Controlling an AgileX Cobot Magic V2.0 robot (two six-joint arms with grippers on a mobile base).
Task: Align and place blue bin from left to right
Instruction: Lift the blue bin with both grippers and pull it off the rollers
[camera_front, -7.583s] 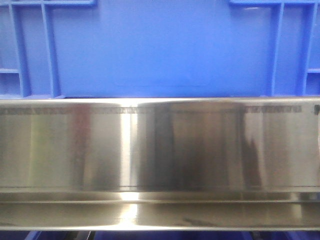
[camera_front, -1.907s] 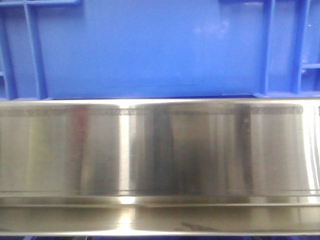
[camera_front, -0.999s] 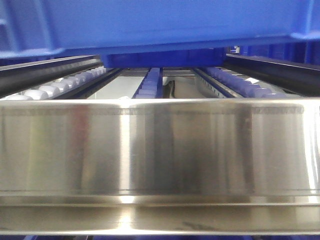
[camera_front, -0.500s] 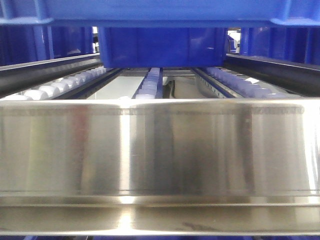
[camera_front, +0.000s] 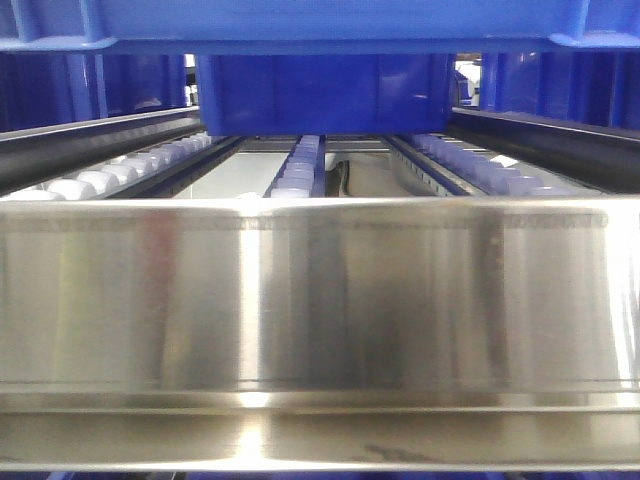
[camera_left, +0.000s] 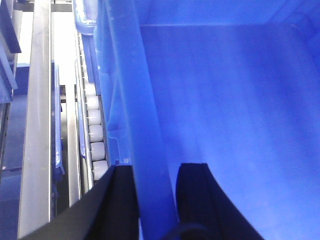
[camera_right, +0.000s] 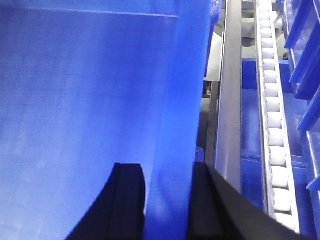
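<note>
Left gripper (camera_left: 156, 202) pinches the left wall of the blue bin (camera_left: 225, 100), one black finger inside and one outside; right gripper (camera_right: 167, 200) grips the right wall the same way. The crate, which seconds ago sat low behind the steel rail (camera_front: 320, 300) and filled the front view, now hangs level above it, with only its bottom edge showing. Below lie the bared roller tracks (camera_front: 300, 165) and, farther back, a darker bin (camera_front: 320, 95). The lift looks done, and the shift rightward likely comes next.
</note>
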